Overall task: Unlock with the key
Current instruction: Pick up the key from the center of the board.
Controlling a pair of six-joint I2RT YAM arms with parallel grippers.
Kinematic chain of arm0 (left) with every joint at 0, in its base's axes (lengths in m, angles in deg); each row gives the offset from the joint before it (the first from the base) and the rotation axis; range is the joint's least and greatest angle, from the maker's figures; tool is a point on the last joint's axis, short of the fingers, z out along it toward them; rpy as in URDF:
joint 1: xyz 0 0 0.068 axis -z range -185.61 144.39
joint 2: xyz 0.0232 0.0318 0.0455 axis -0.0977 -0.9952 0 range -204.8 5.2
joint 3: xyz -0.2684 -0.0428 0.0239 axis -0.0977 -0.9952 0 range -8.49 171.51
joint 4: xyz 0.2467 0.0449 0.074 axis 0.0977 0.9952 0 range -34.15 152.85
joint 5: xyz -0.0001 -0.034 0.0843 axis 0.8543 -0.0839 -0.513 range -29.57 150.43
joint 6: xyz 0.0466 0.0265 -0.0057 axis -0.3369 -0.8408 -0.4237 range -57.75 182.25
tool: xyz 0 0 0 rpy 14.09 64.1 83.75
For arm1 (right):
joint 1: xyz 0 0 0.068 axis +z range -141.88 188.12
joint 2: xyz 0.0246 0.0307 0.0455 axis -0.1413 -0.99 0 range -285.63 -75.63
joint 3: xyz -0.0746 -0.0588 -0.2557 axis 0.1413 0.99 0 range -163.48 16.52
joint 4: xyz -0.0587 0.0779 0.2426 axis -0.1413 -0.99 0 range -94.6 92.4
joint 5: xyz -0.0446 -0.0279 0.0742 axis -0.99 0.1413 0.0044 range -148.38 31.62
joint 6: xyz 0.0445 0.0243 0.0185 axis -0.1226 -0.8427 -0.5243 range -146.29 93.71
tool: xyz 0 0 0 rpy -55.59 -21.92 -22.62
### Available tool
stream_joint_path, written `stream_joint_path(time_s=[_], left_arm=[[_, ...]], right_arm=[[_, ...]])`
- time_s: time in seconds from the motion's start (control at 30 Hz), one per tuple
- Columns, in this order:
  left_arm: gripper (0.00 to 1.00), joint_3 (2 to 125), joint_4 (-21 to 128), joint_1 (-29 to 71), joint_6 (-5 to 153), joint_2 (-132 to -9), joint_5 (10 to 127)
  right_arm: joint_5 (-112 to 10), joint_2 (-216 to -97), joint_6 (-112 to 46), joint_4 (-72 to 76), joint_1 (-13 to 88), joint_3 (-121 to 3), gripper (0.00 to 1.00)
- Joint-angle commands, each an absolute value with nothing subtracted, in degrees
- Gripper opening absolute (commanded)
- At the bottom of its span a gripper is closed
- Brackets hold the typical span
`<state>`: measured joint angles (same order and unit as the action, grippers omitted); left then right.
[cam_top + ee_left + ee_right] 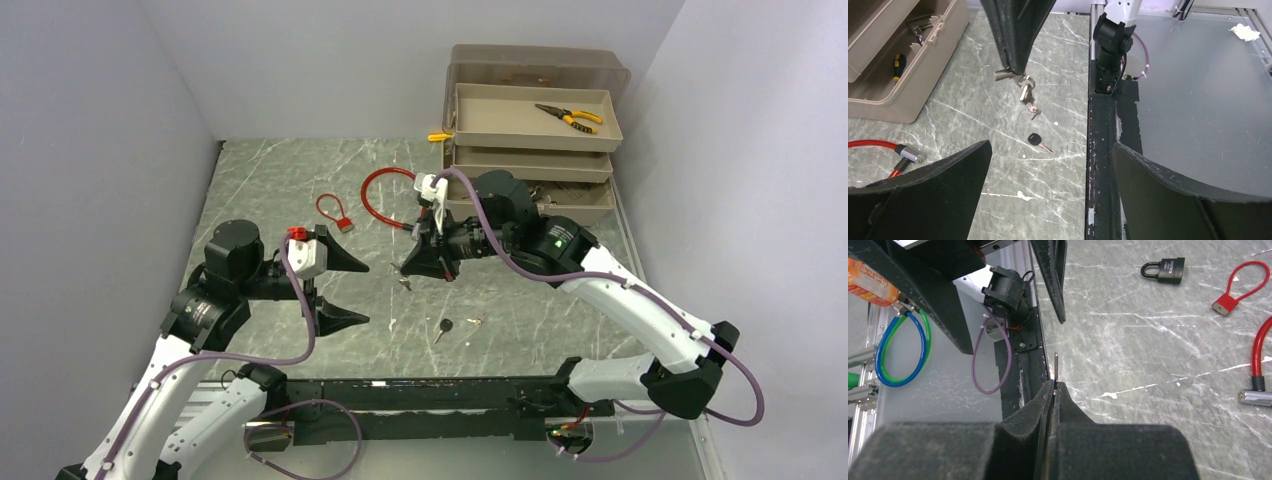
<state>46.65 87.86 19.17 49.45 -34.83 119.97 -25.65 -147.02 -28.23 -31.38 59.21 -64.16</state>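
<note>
My right gripper (pixel 402 268) is shut on a silver key (pixel 1056 366); its blade sticks out past the fingertips (pixel 1064 396). More keys on a ring (pixel 1024 89) hang below it above the table. A black padlock (pixel 1164 269) lies on the marble table, far from the key, seen only in the right wrist view. My left gripper (pixel 366 293) is open and empty, just left of the right gripper, jaws wide apart. A black-headed key (pixel 443 327) lies loose on the table; it also shows in the left wrist view (pixel 1035 140).
A thick red cable lock (pixel 385 195) and a small red cable padlock (pixel 335 212) lie at mid table. A tan tiered toolbox (pixel 530 130) with pliers (pixel 568 117) stands at the back right. Small loose keys (pixel 475 321) lie near the black-headed key. A black rail (pixel 1100 150) edges the table's near side.
</note>
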Motion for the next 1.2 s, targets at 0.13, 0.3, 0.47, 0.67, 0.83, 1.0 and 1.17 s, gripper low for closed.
stream_joint_path(time_s=[0.13, 0.3, 0.47, 0.67, 0.83, 1.0, 1.17], left_arm=[[0.98, 47.66, 86.98, 18.91, 49.25, -35.49, 120.07], [0.98, 47.06, 87.14, 18.91, 48.4, -34.7, 121.27], [0.98, 46.69, 85.51, 18.91, 48.37, -34.43, 122.01], [0.99, 46.99, 84.52, 18.91, 49.14, -36.01, 123.11], [0.95, 46.58, 80.87, 18.91, 53.25, -37.71, 125.15], [0.8, 49.51, 79.89, 18.91, 54.53, -40.97, 128.44], [0.69, 52.09, 78.92, 18.9, 56.16, -44.46, 128.29]], right_arm=[[-26.78, -142.96, -29.02, -29.97, 59.37, -62.61, 0.0], [-25.8, -142.87, -28.99, -29.09, 59.39, -62.65, 0.0], [-25.01, -143.4, -29.9, -27.12, 59.37, -61.54, 0.0], [-24.05, -144.47, -29.71, -26.9, 59.4, -62.2, 0.0], [-22.26, -145.33, -29.38, -27.21, 59.41, -62.95, 0.0], [-21.38, -144.87, -28.6, -27.47, 59.46, -62.13, 0.0], [-20.3, -144.55, -28.55, -26.41, 59.5, -61.79, 0.0]])
